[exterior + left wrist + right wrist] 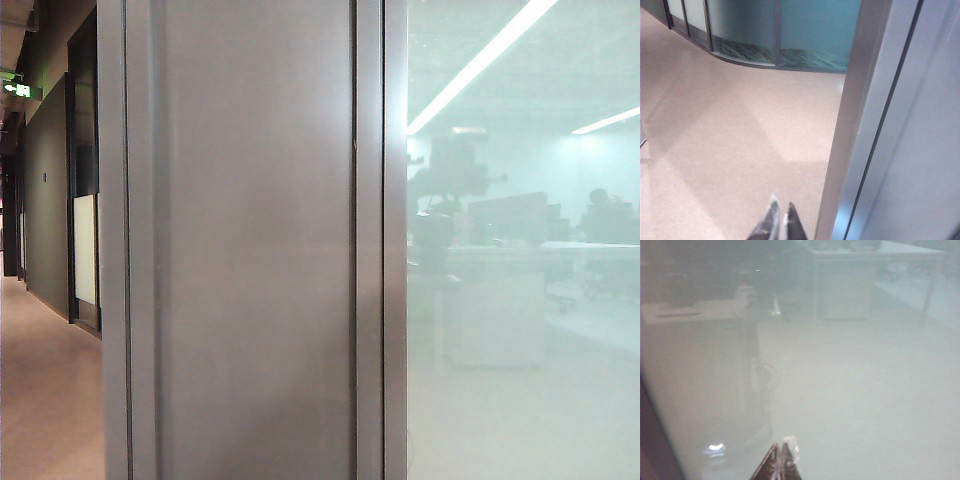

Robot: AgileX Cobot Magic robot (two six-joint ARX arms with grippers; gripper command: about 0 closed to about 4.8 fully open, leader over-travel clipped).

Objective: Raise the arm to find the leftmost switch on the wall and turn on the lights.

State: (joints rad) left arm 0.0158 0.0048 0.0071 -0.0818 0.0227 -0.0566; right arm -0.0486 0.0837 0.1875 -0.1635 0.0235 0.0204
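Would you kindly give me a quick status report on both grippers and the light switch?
Left gripper shut, low over the corridor floor beside the metal frame. Right gripper shut, facing the frosted glass. No switch in any view yet.

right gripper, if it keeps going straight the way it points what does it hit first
Most likely the frosted glass panel. The right gripper, fingertips together, points into its hazy surface, with only blurred desks behind. How close the glass is cannot be judged.
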